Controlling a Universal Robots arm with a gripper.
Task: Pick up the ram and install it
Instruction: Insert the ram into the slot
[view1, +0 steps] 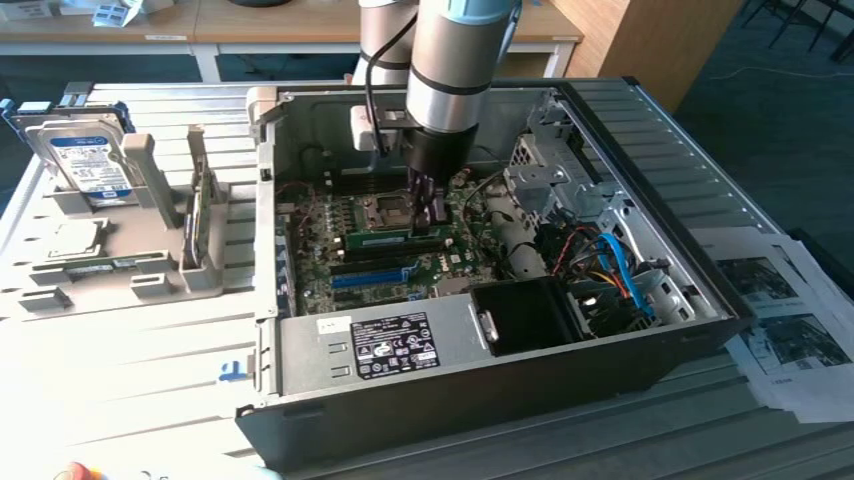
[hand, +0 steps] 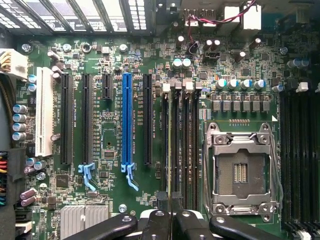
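Ram: two, each a long thin green stick with a row of dark chips. One is held on edge in the tool, jaws narrowed onto it, at the dark memory slots beside one processor socket. One blue slot is seen farther along the board. One hard drive is stood on the bench.

An open black metal computer case sits midway on the white slatted table. Its green motherboard carries a long blue expansion slot and a square silver processor socket (contacts showing). A silver-and-blue labelled hard drive stands in a grey plastic rack near the table's far corner at the exterior view's left. Printed paper sheets lie at the table's edge on the exterior view's right.
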